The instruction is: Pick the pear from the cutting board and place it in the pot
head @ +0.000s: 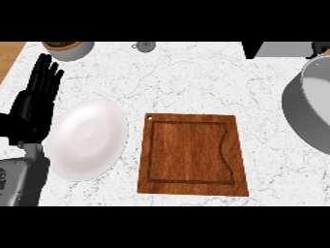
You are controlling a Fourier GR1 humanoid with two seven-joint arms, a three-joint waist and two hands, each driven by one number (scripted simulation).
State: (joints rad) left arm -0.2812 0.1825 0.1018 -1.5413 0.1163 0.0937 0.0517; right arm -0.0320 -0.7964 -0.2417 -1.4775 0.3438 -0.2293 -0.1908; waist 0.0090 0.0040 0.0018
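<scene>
A wooden cutting board (193, 154) lies in the middle of the marble counter, and nothing rests on its top. No pear shows anywhere in the head view. A large grey metal pot (317, 109) stands at the right edge, cut off by the frame; the part of its inside that shows holds nothing. My left hand (36, 97) rests open at the far left, fingers straight and pointing up, beside the white plate. My right hand is out of view.
A white plate (87, 139) lies left of the board. A small bowl with a plant (67, 48) and a small round grey object (145, 46) sit at the back edge. A dark and grey box (285, 49) stands at the back right. Wooden floor shows beyond the counter's left edge.
</scene>
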